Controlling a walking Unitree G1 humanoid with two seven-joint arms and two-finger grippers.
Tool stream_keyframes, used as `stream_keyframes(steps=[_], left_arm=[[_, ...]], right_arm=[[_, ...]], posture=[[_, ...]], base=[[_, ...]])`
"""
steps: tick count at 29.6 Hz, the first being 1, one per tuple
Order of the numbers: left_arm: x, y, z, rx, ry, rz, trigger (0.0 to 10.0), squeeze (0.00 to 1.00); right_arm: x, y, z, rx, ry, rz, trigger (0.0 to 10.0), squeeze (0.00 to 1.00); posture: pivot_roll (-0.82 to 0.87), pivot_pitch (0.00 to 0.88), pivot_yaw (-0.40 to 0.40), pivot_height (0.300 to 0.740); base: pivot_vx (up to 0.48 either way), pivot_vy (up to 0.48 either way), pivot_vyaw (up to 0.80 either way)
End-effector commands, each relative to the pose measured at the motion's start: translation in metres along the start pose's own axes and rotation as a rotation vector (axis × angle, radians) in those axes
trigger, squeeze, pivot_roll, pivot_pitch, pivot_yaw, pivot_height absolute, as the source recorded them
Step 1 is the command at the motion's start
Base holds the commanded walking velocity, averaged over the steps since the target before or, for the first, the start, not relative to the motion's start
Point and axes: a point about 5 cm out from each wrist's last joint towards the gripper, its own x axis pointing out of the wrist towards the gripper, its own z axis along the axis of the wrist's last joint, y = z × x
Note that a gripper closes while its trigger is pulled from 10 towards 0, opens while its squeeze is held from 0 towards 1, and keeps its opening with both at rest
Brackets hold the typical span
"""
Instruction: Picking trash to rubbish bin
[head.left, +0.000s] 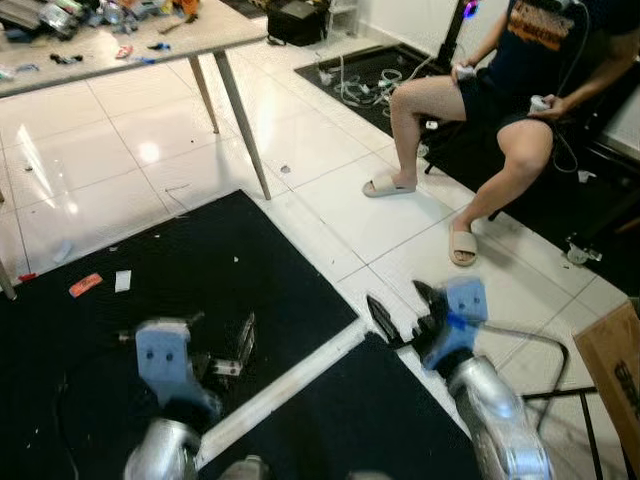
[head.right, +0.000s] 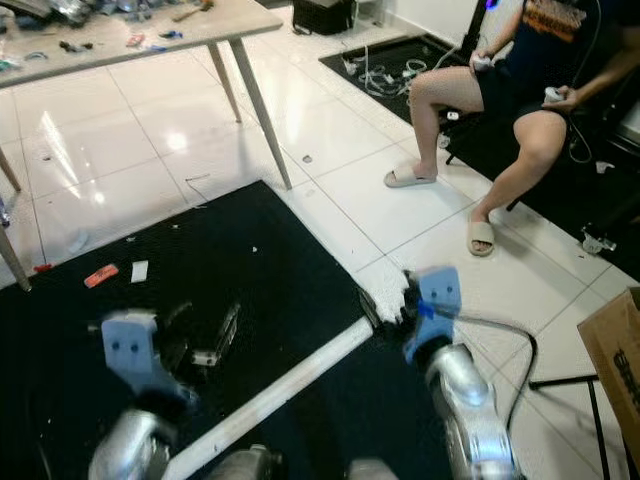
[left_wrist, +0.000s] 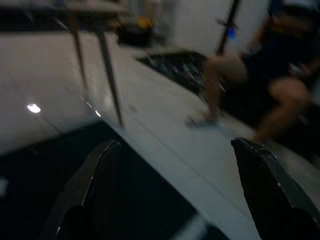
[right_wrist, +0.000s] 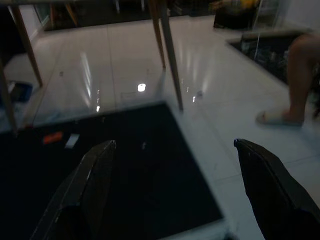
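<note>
Orange wrapper lies parallel to the table's near edge; left hand and right hand both spread wide.

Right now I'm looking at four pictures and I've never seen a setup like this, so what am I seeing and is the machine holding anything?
It is a walking humanoid robot. Two pictures come from cameras in its head, looking down at the floor; two come from cameras on its wrists.

The left gripper and the right gripper are both open and hold nothing.

On the black mat lie an orange scrap and a white scrap, probably the trash. A table stands beyond, and a person sits to the right.
</note>
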Motion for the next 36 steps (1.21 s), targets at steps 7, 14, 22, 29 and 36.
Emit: stream_keyframes(steps=[7, 14, 22, 29, 36], left_arm=[[-0.002, 0.025, -0.001, 0.071, 0.036, 0.078, 10.0, 0.00], [0.000, 0.032, -0.001, 0.053, 0.046, 0.083, 10.0, 0.00], [0.004, 0.031, -0.002, 0.052, 0.060, 0.074, 10.0, 0.00], [0.007, 0.031, 0.000, 0.050, 0.059, 0.070, 10.0, 0.00], [0.008, 0.031, 0.000, 0.041, 0.058, 0.065, 10.0, 0.00]], right_arm=[[-0.002, -0.003, -0.006, 0.001, 0.039, -0.009, 10.0, 0.00], [0.001, -0.009, -0.005, 0.018, 0.047, -0.034, 10.0, 0.00], [0.006, -0.008, -0.005, 0.028, 0.044, -0.020, 10.0, 0.00], [0.007, -0.009, -0.004, 0.040, 0.044, -0.017, 10.0, 0.00], [0.008, -0.010, -0.004, 0.041, 0.042, -0.017, 10.0, 0.00]], posture=[[-0.06, 0.000, -0.038, 0.740], [-0.06, 0.000, -0.032, 0.740], [-0.07, 0.000, -0.036, 0.740], [-0.07, 0.000, -0.037, 0.740], [-0.08, 0.000, -0.035, 0.740]], base=[[0.000, 0.000, 0.00], [0.000, 0.000, 0.00], [0.000, 0.000, 0.00], [0.000, 0.000, 0.00], [0.000, 0.000, 0.00]])
